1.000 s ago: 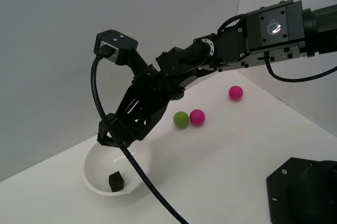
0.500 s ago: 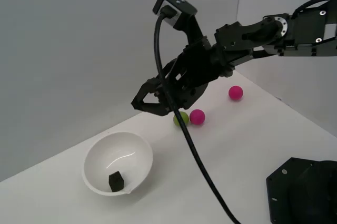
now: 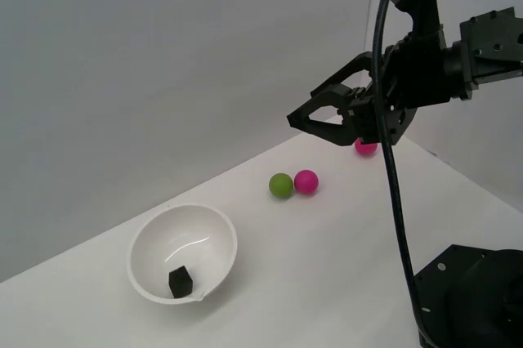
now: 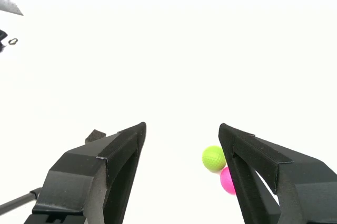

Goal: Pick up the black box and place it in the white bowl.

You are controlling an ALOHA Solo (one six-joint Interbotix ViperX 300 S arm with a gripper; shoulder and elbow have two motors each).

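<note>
The black box (image 3: 181,282) lies at the bottom of the white bowl (image 3: 148,243), which stands at the exterior view's lower left. My gripper (image 3: 302,120) hangs high in the air toward the exterior view's right, far from the bowl, open and empty. The wrist view shows the gripper (image 4: 181,126) with both dark fingers spread and white table, a green ball and a pink ball between them. The box appears partly behind the left finger in the wrist view.
A green ball (image 3: 280,185) and a pink ball (image 3: 306,181) touch each other mid-table, seen also as the green ball (image 4: 213,158) and pink ball (image 4: 226,181). Another pink ball (image 3: 365,149) sits partly behind the gripper. The black robot base plate (image 3: 470,299) fills the lower right.
The gripper has risen from just above the bowl and swung toward the exterior view's right, staying open. The black box stays in the bowl.
</note>
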